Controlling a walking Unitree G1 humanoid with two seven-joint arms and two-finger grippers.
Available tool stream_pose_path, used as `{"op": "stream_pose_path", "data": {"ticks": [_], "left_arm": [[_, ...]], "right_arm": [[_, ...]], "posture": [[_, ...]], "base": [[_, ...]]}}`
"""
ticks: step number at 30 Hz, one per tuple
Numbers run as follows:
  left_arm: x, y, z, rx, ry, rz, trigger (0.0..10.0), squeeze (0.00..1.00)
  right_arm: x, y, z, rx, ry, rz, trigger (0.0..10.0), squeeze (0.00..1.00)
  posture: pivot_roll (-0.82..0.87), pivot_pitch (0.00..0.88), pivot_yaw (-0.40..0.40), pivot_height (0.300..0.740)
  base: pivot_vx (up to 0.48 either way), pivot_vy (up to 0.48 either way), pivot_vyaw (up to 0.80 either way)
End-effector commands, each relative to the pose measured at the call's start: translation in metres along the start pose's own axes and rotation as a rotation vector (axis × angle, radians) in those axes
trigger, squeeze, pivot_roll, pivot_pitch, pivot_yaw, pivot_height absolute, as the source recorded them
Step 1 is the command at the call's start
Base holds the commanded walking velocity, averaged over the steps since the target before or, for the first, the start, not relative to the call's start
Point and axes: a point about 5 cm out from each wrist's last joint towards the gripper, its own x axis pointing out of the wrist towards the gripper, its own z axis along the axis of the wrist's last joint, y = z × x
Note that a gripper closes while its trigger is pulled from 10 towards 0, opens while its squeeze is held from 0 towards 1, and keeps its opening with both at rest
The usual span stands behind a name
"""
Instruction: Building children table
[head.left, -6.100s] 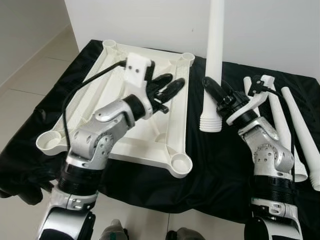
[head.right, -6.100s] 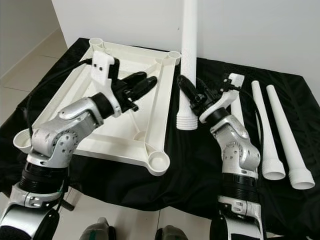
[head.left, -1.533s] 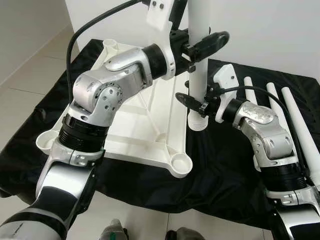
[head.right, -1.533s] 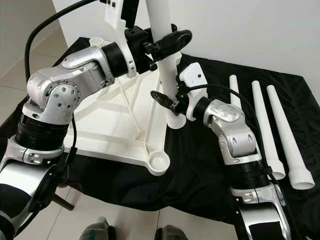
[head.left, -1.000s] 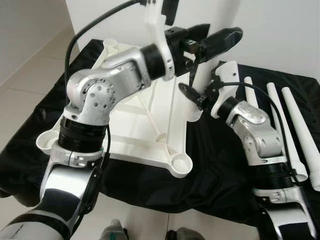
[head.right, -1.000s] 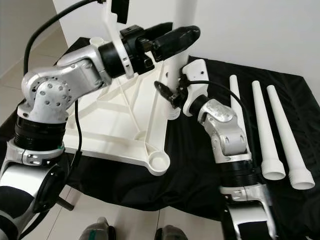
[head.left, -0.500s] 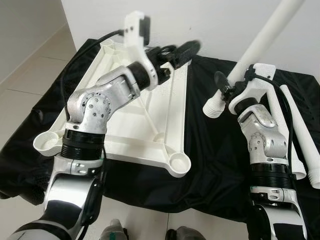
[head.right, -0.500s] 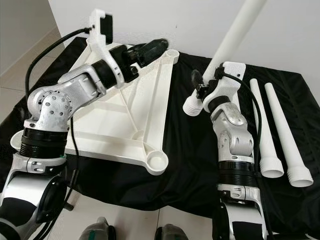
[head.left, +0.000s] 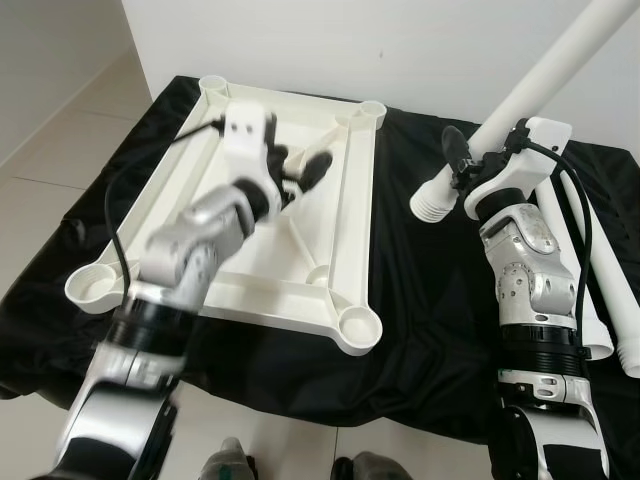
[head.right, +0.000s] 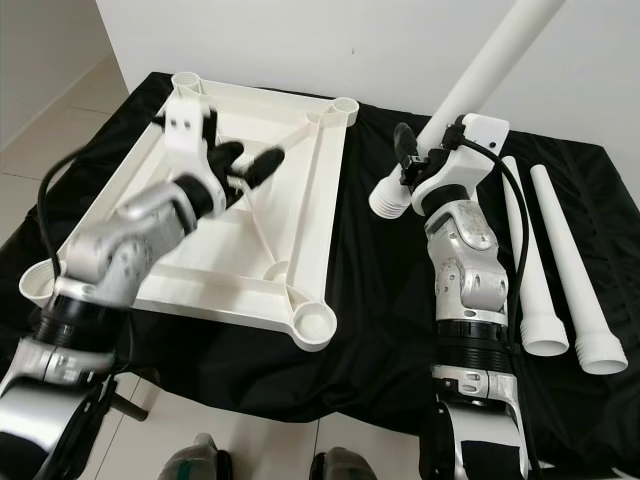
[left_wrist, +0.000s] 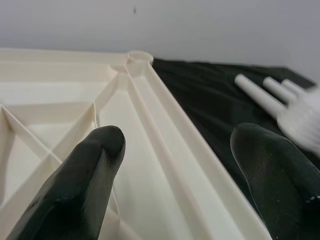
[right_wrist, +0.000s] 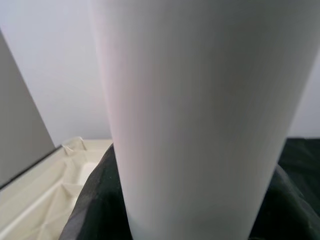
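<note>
The white table top (head.left: 355, 230) lies upside down on a black cloth, with a round socket at each corner, such as the near one (head.left: 358, 325). My left gripper (head.left: 298, 168) hovers low over the table top's ribbed middle, open and holding nothing; its fingers (left_wrist: 85, 185) stand wide apart. My right gripper (head.left: 470, 165) is shut on a white table leg (head.left: 540, 75). The leg is tilted, its ribbed end (head.left: 432, 205) pointing down-left above the cloth, to the right of the table top. The same leg (right_wrist: 200, 110) looms close in the right wrist view.
Spare white legs (head.right: 535, 270) lie side by side on the cloth at the far right, behind my right arm. A white wall stands close behind the cloth. Pale floor tiles (head.left: 50, 150) run along the left and front.
My left gripper, earlier up on the leg, has let go and dropped back over the table top. The right gripper has swung the leg from upright to tilted and holds it there.
</note>
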Motion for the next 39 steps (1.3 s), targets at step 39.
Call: {"op": "stream_pose_path", "data": {"ticks": [39], "left_arm": [[-0.073,-0.012,-0.078,0.509,0.380,-0.732,10.0,0.00]], "right_arm": [[0.006,0.006,0.022,-0.056,-0.083,0.164,10.0,0.00]], "posture": [[0.01,0.047,-0.046,0.740]], "base": [[0.000,0.000,0.00]]}}
